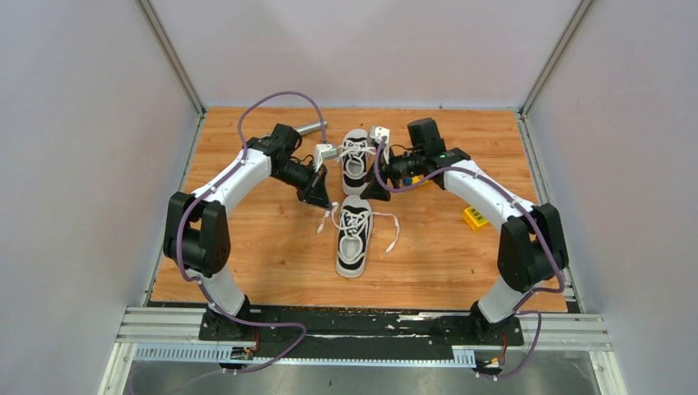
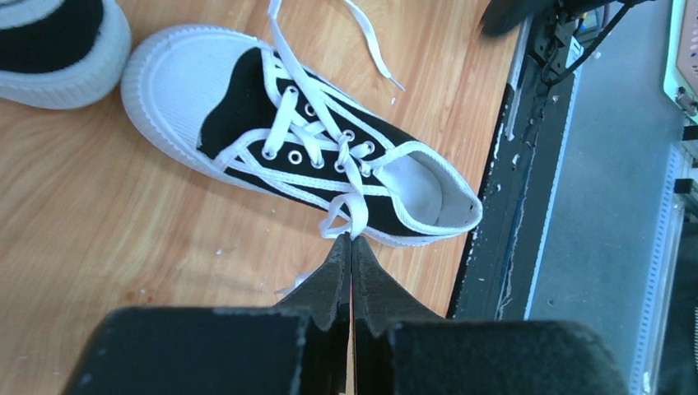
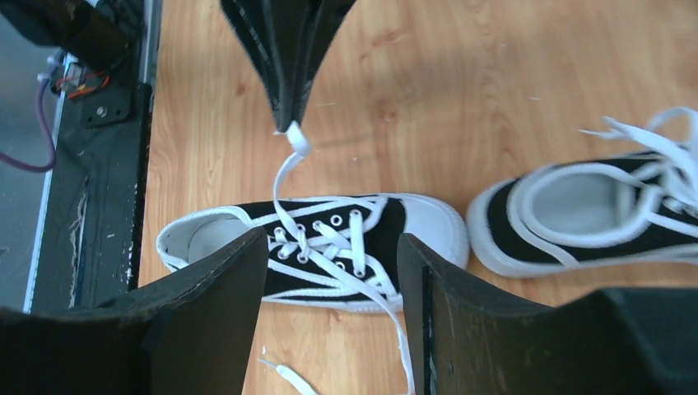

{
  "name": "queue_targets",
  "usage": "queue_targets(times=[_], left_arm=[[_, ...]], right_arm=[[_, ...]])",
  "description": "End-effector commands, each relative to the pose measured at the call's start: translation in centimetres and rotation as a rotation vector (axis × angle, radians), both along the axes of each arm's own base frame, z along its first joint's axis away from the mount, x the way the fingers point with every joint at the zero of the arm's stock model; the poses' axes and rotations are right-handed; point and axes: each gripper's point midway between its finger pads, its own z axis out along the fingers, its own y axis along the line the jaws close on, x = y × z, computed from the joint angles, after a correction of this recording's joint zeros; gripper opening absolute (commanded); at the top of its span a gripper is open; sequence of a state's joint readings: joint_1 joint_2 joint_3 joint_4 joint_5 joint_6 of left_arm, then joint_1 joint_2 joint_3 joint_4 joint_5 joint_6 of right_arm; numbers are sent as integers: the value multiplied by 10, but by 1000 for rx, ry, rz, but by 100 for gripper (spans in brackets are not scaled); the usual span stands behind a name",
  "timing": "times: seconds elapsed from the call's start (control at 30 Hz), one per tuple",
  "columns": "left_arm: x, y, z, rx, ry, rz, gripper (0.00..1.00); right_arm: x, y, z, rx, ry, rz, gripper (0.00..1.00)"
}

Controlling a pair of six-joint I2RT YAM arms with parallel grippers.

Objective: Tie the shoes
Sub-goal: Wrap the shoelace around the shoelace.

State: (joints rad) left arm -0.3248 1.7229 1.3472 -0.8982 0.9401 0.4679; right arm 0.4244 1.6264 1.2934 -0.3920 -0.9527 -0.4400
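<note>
Two black-and-white shoes lie mid-table, the far shoe (image 1: pixel 355 156) heel toward the near shoe (image 1: pixel 354 239). My left gripper (image 2: pixel 351 239) is shut on a white lace (image 2: pixel 355 210) of the near shoe (image 2: pixel 272 132), pinching it just beside the shoe's opening. In the right wrist view that lace (image 3: pixel 284 177) rises in a slack curve from the eyelets to the left gripper's fingertips (image 3: pixel 288 115). Over the near shoe (image 3: pixel 329 247) my right gripper (image 3: pixel 333 243) hangs open. The other lace (image 3: pixel 395 313) trails loose on the table, ungripped. The far shoe (image 3: pixel 593 214) lies straight beyond the near one.
A small yellow object (image 1: pixel 475 218) lies on the wooden table right of the shoes, under the right arm. A metal cylinder (image 1: pixel 306 127) lies at the back left. Grey walls enclose three sides. A black rail (image 2: pixel 527 164) runs along the near edge.
</note>
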Motion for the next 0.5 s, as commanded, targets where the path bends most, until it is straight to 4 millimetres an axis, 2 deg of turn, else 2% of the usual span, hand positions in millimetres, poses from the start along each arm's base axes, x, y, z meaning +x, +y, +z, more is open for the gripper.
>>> queue_targets(times=[0.0, 0.2, 0.47], left_arm=[[6, -3, 20, -43, -67, -35, 1], [4, -3, 18, -46, -61, -42, 1], [1, -3, 22, -54, -61, -56, 1]], right_arm=[[-18, 32, -8, 16, -64, 176, 60], [-19, 55, -39, -15, -25, 233, 59], [-22, 70, -48, -2, 18, 251, 56]])
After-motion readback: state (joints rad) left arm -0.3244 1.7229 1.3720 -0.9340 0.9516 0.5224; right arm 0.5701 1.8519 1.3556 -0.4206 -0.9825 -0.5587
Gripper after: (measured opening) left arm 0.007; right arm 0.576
